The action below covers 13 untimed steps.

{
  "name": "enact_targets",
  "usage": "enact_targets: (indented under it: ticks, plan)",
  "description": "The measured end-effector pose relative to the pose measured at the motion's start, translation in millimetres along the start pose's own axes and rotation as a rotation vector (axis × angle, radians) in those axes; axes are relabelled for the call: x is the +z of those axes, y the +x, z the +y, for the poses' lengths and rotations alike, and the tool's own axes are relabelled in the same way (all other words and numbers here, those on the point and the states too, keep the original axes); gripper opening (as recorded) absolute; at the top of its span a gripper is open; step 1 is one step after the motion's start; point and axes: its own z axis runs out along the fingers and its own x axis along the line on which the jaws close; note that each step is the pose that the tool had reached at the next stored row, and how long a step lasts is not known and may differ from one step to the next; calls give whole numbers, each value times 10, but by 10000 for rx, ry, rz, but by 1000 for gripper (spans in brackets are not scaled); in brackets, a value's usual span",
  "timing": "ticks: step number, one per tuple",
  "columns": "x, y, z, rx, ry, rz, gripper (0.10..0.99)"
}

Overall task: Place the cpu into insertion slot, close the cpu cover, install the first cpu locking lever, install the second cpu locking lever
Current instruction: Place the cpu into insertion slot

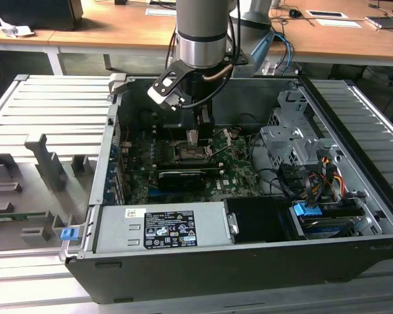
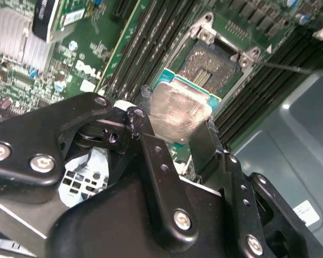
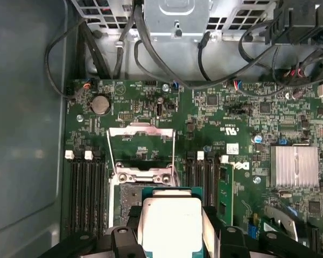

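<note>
Black two-fingered pincer [image 2: 175,129] clamped on the cpu [image 2: 180,113], a small flat square chip with a dull grey metallic face, one finger on each opposite edge. Cpu held tilted over the near part of the insertion slot [image 2: 212,62], a square dark socket with a silvery rim. Whether they touch cannot be told. Beyond, the thin silvery cpu cover [image 3: 141,130] stands swung open on the green circuit board [image 3: 242,107] inside the dark computer case [image 1: 249,261]

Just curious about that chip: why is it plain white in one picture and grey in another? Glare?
Likely glare: in the first wrist view the cpu face washes out near white; in the second wrist view it shows grey with a bright sheen; in the exterior view the circuit board lies dim under the arm.
</note>
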Motion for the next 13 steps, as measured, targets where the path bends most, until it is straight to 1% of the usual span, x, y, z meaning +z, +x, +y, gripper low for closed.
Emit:
enact_targets:
  ticks: [1,7,9,13]
  plan:
    - [3,1,-11,1,-1,1,529]
    - [36,6,-17,0,-2,2,529]
    - [58,9,-21,1,-3,1,529]
    - [128,28,-27,1,-5,-1,529]
